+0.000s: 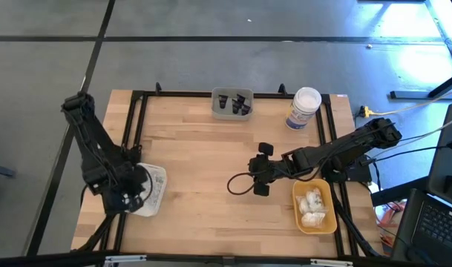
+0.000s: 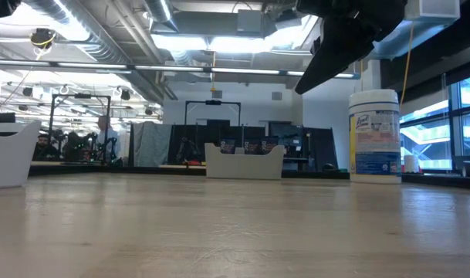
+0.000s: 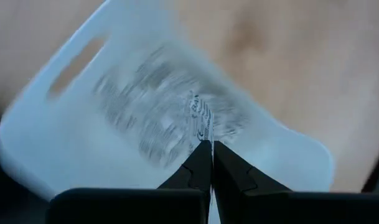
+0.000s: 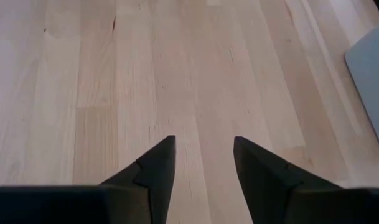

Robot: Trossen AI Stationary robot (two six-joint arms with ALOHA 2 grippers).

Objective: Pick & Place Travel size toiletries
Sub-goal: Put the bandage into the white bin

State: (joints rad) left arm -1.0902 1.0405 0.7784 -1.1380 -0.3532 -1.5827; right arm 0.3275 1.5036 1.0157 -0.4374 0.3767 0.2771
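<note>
A white tray at the table's left holds silvery packets, which are blurred in the left wrist view. My left gripper hangs over this tray, pointing down, shut, with a thin printed packet between its fingers. My right gripper stands open above bare wood at the table's middle, its fingers empty. White puffy bundles lie in a yellow tray at the near right. Small dark items sit in a grey tray at the far edge.
A tall white jar with a blue label stands at the far right, also plain in the low view. A black frame runs around the tabletop. Bare wood lies between the trays. A pale tray corner shows beside my right gripper.
</note>
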